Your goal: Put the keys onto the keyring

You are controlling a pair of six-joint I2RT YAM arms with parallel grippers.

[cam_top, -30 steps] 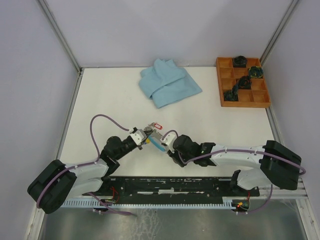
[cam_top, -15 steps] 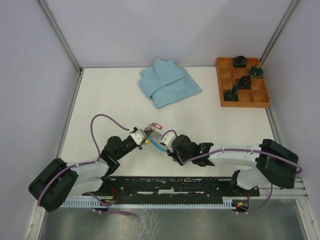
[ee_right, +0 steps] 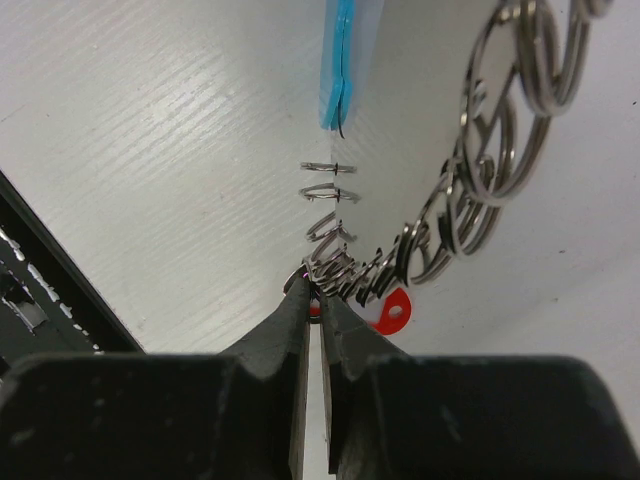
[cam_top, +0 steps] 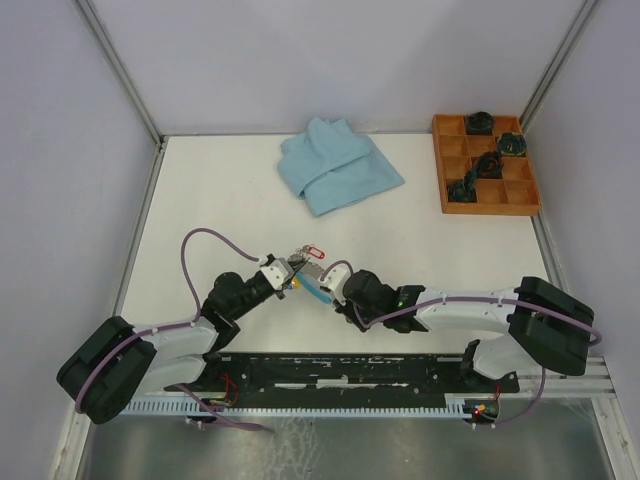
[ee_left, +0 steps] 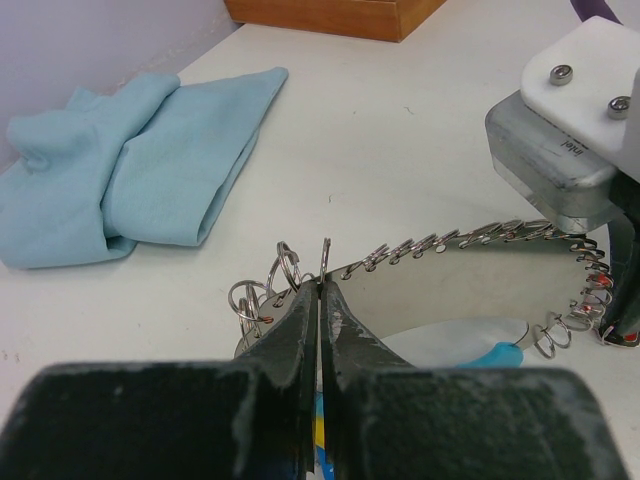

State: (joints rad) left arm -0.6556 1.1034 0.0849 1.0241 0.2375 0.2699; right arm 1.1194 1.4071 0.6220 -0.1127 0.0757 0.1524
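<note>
The keyring (ee_left: 450,240), a grey coil loop with a light-blue segment (cam_top: 318,289), hangs between my two grippers just above the table. My left gripper (ee_left: 322,283) is shut on the coil's near left part, beside a few small silver split rings (ee_left: 262,295). My right gripper (ee_right: 318,292) grips the coil's other side, its jaws pinched on the wire with only a thin gap. A red key tag (ee_right: 390,312) lies just beyond its tips. A second red tag (cam_top: 315,252) sticks out at the loop's far side. I cannot make out the key blades.
A folded light-blue cloth (cam_top: 337,165) lies at the back centre. At the back right stands a wooden compartment tray (cam_top: 520,196) holding dark objects. The black rail (cam_top: 340,368) with both arm bases runs along the near edge.
My right gripper's jaws have narrowed onto the coil, and that arm has edged slightly left. The left gripper and the keyring have stayed put.
</note>
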